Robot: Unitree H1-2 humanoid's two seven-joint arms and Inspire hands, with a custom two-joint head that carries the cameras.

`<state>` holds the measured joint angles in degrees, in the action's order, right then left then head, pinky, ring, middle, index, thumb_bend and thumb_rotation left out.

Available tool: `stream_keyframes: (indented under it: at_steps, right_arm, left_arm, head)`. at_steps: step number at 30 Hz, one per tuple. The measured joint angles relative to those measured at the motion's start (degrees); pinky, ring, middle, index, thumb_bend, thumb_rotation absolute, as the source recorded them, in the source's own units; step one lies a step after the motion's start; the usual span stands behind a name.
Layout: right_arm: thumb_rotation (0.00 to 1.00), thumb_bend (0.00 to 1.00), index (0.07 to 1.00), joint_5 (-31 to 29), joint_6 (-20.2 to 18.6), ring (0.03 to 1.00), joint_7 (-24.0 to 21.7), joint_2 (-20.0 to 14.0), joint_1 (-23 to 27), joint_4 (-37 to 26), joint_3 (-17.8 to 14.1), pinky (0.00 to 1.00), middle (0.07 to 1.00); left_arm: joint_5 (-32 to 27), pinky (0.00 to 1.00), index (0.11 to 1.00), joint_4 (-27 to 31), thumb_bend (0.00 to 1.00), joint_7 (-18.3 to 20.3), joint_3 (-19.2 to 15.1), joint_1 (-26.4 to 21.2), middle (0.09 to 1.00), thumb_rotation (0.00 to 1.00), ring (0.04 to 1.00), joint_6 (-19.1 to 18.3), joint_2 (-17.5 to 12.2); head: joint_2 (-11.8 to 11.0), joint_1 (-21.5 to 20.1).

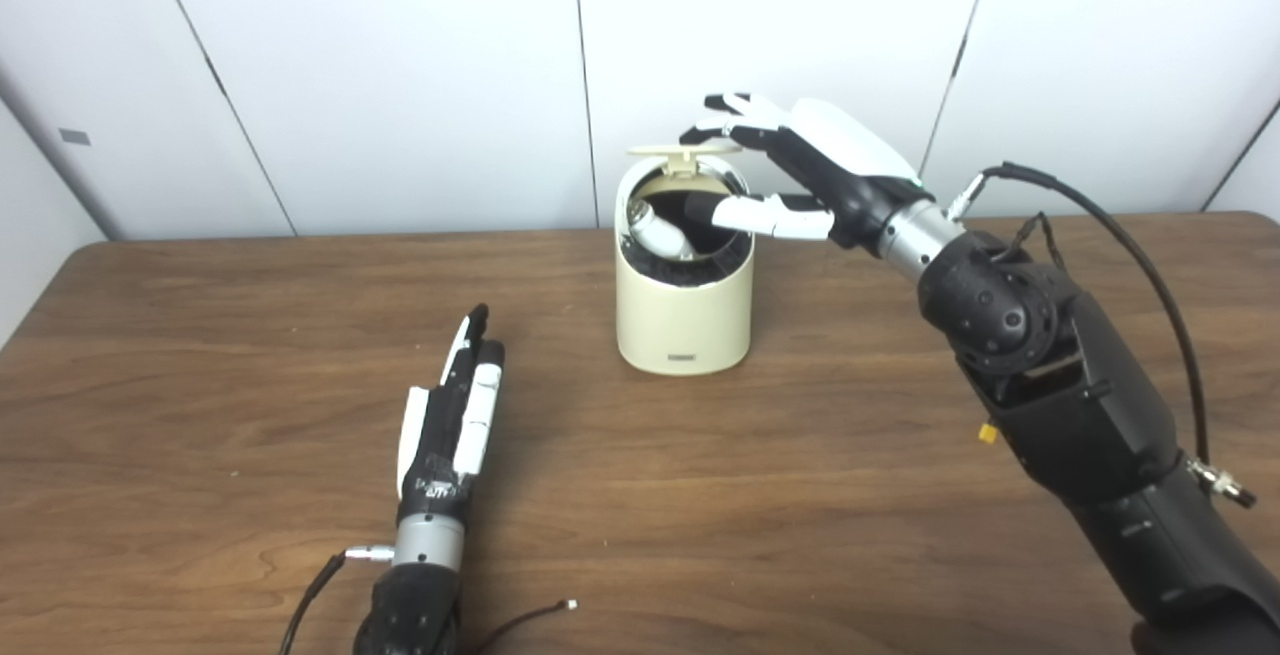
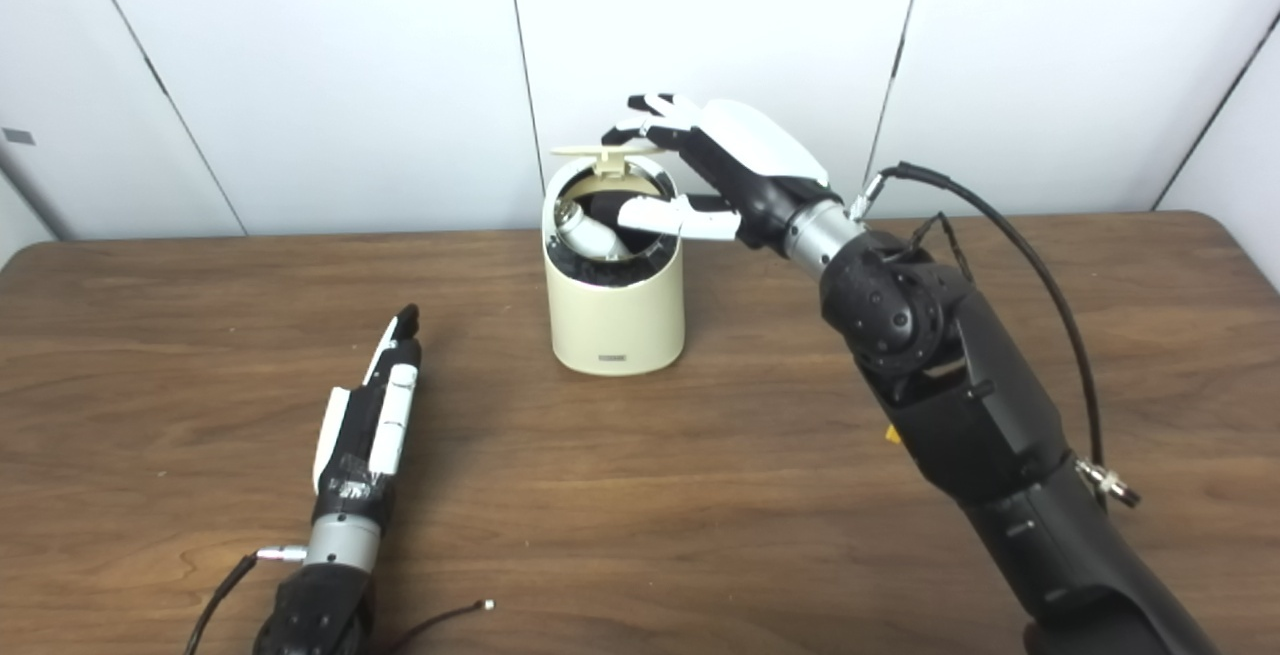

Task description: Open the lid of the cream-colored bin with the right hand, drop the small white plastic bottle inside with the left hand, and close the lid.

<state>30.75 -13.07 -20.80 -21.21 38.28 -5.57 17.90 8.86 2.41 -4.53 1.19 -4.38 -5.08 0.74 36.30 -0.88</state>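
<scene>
Bottle (image 1: 660, 230) leans inside bin (image 1: 684, 320), tilted up-left.

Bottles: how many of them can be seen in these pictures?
1. The bottle lies tilted inside the open bin, under the raised lid that the right hand touches. The left hand holds none. More could be hidden deeper in the bin.

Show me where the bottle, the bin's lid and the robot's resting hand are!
bottle (image 1: 659, 231): left eye view, on its pale side inside the bin.
lid (image 1: 680, 147): left eye view, on the raised flap's edge.
left hand (image 1: 462, 405): left eye view, on the middle of the hand, empty, fingers straight.
</scene>
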Motion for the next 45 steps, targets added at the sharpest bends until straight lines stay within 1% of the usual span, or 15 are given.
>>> stream_keyframes:
  at_steps: [4,8,17,24,28,38,43,45]
  right_arm:
    - [0.96,0.61,0.801,0.72,-0.16,1.0,-1.28,-0.13,-0.56,-0.94,0.05,0.99,0.972]
    - [0.96,0.62,0.792,1.55,-0.16,1.0,-2.1,-0.11,-1.26,-2.22,0.18,0.99,0.967]
    - [0.93,0.6,0.787,2.77,-0.14,1.0,-3.04,-0.12,-2.83,-2.32,0.47,1.0,0.965]
    - [0.91,0.58,0.783,4.67,0.46,1.0,-3.45,-0.12,-3.82,-1.94,1.57,1.0,0.966]
    - [0.92,0.58,0.78,4.76,1.93,1.0,-3.05,-0.13,-4.56,-1.8,1.56,1.0,0.969]
    - [0.99,0.61,0.782,5.51,2.55,1.0,-2.83,-0.17,-5.96,-2.4,1.81,1.0,0.98]
    - [0.97,0.6,0.782,6.35,2.58,1.0,-2.82,-0.18,-6.83,-3.27,1.91,1.0,0.978]
    - [0.97,0.6,0.782,6.4,2.6,1.0,-2.82,-0.18,-7.15,-3.56,1.9,1.0,0.976]
  left_arm:
    - [-0.03,1.0,1.0,0.01,0.58,0.0,-0.01,0.0,1.0,1.0,1.0,-0.01,0.09]
    - [0.0,1.0,1.0,0.0,0.61,-0.05,-0.02,-0.04,1.0,1.0,1.0,-0.04,0.27]
    - [-0.13,1.0,1.0,0.01,0.63,-0.4,-0.48,-0.06,1.0,1.0,1.0,-0.13,1.11]
    - [-0.11,1.0,1.0,0.01,0.64,-0.47,-0.5,-0.06,1.0,1.0,1.0,-0.12,1.2]
    - [-0.18,1.0,1.0,0.01,0.65,-0.79,-0.67,-0.06,1.0,1.0,1.0,-0.12,1.62]
    - [-0.22,1.0,1.0,0.04,0.64,-1.35,-0.61,-0.17,1.0,1.0,1.0,-0.48,1.82]
    - [-0.3,1.0,1.0,0.03,0.65,-1.4,-0.6,-0.18,1.0,1.0,1.0,-0.47,1.81]
    - [-0.31,1.0,1.0,0.03,0.64,-1.42,-0.6,-0.18,1.0,1.0,1.0,-0.48,1.81]
  head:
    - [0.09,0.09]
    - [0.18,0.0]
    - [0.26,0.26]
    - [0.09,0.35]
    - [0.09,0.44]
    - [0.18,0.44]
    - [0.18,0.44]
    - [0.53,0.44]
